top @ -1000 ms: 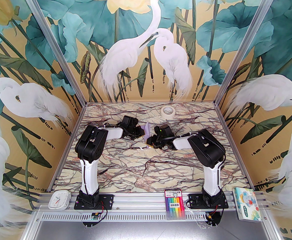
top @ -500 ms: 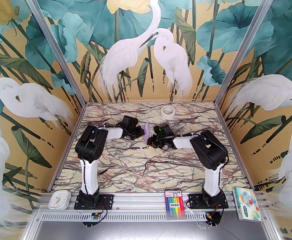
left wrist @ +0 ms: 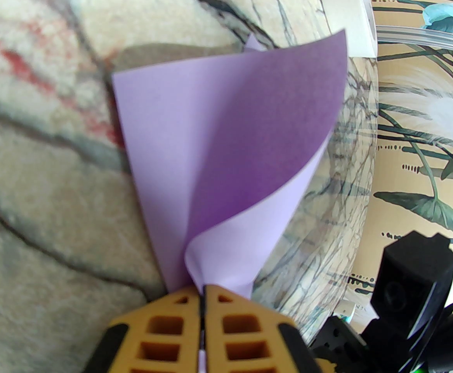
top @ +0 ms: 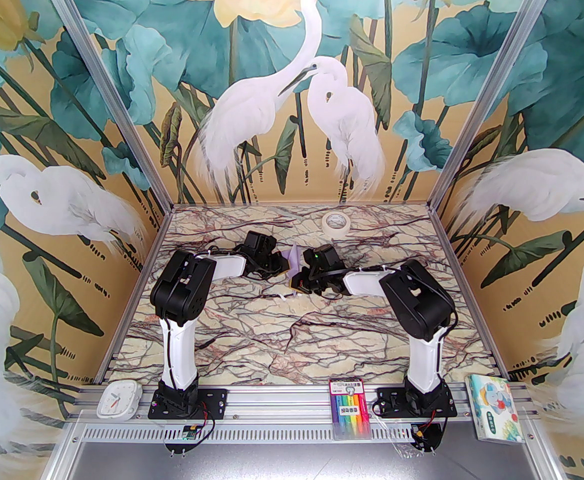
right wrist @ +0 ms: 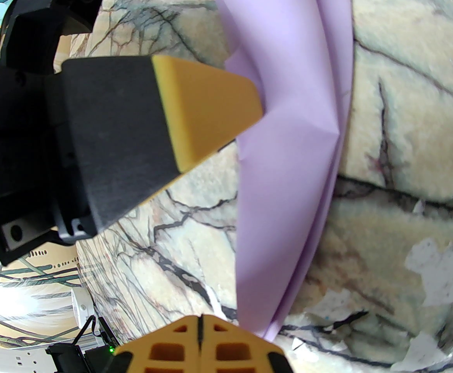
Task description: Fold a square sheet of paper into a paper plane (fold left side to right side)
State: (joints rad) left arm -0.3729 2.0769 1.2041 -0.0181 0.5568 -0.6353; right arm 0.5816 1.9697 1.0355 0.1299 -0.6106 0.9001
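Note:
The lavender sheet of paper (top: 296,257) is folded into a long layered shape and stands up off the table between my two grippers. My left gripper (left wrist: 202,291) is shut on the middle of its long side, and the free flap (left wrist: 230,138) curls upward. In the right wrist view a left finger (right wrist: 210,107) presses into the paper (right wrist: 288,91) from the left. My right gripper (right wrist: 200,321) is shut, with no paper showing in its seam. The paper's near tip lies just right of its fingertips. From above, the right gripper (top: 296,284) sits just to the right of the left gripper (top: 286,265).
A white tape roll (top: 335,223) lies near the back wall. On the front rail sit a small clock (top: 117,399), a marker pack (top: 350,408) and a colourful tissue pack (top: 493,413). Pale worn patches (right wrist: 436,270) mark the marble-patterned table (top: 281,338).
The right gripper has shifted slightly left and toward the back, closer to the paper, and its jaws have shut. The left gripper has stayed still, holding the paper.

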